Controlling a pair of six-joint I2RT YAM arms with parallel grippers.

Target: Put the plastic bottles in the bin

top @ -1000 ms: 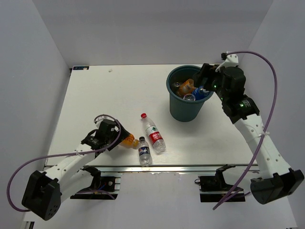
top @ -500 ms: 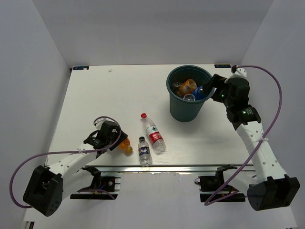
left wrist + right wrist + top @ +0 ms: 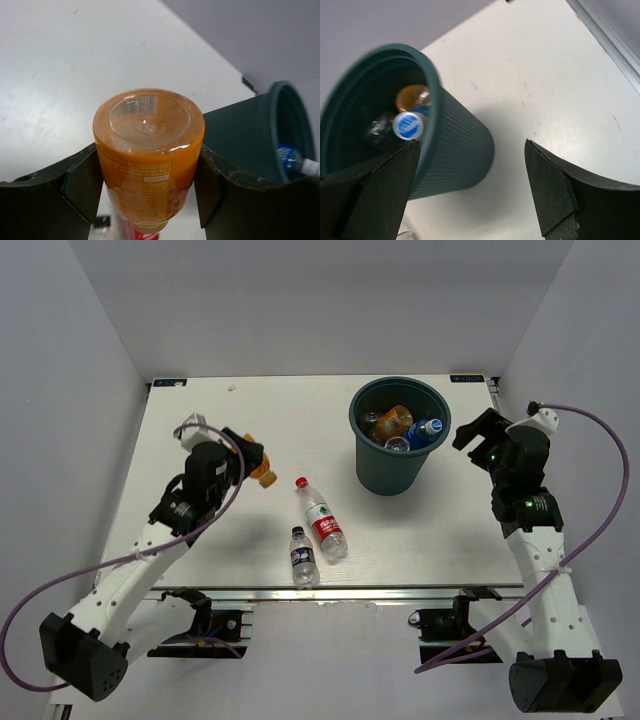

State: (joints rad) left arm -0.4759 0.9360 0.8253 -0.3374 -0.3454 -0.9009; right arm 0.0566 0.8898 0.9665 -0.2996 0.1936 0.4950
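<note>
My left gripper (image 3: 252,460) is shut on a stubby orange bottle (image 3: 263,475), held off the table left of centre. In the left wrist view the bottle (image 3: 148,145) fills the gap between both fingers, base toward the camera. The dark teal bin (image 3: 385,475) stands at the back right with several bottles inside, among them an orange one (image 3: 393,421) and a blue-capped clear one (image 3: 428,429). A red-label bottle (image 3: 322,520) and a small dark-label bottle (image 3: 303,556) lie near the front edge. My right gripper (image 3: 474,434) hangs open and empty just right of the bin (image 3: 455,145).
The table's front rail (image 3: 330,592) runs just below the two lying bottles. White walls enclose the table on the left, back and right. In the left wrist view the bin (image 3: 245,130) shows ahead to the right of the held bottle.
The left gripper closed on the orange bottle near the front edge and lifted it up and away from that edge. The right arm drew back to the right from over the bin.
</note>
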